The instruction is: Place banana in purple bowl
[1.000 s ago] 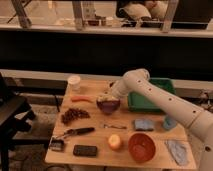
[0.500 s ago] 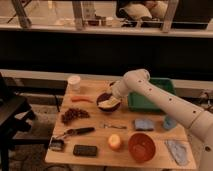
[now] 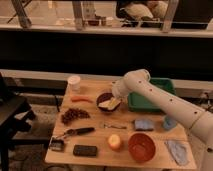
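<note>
The pale yellow banana [image 3: 111, 104] lies inside the dark purple bowl [image 3: 101, 97], which stands at the middle back of the wooden table [image 3: 95, 140]. The banana's end rests toward the bowl's right rim. My gripper [image 3: 117, 95] is at the end of the white arm, just above the right side of the bowl and close over the banana. I cannot see whether it touches the banana.
An orange carrot [image 3: 81, 99] and a white cup [image 3: 74, 82] are left of the bowl. A green tray [image 3: 167, 86] stands to the right, behind the arm. In front are a dark cluster [image 3: 75, 115], a yellow-orange fruit [image 3: 114, 141], an orange-red bowl [image 3: 141, 147] and a blue sponge [image 3: 144, 124].
The gripper was over the bowl a second ago. It has drawn slightly up, and the pale banana still shows inside the bowl.
</note>
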Tool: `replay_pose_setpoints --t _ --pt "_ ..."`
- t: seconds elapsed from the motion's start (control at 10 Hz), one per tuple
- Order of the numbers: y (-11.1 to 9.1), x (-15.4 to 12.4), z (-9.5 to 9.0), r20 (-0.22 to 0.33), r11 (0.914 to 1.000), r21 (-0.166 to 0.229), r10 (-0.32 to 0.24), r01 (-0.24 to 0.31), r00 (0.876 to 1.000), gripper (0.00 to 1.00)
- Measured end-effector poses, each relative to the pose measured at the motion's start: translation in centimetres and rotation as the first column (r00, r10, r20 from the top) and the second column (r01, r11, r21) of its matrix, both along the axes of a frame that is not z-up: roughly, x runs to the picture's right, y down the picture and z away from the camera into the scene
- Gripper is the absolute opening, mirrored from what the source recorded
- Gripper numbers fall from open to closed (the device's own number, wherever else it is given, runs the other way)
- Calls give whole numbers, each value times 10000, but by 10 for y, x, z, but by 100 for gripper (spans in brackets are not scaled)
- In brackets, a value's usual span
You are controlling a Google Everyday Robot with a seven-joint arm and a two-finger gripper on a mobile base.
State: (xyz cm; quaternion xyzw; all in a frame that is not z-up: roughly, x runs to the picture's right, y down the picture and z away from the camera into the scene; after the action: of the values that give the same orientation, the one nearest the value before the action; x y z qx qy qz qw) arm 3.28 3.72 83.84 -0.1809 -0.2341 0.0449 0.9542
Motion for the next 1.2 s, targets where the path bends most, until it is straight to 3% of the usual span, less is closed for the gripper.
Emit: replay_pose_setpoints --t 0.9,1.2 --pt "-25 11 -31 -206 9970 675 387 -372 9990 80" --pt "-31 26 -41 -475 9939 931 637 -590 9968 80"
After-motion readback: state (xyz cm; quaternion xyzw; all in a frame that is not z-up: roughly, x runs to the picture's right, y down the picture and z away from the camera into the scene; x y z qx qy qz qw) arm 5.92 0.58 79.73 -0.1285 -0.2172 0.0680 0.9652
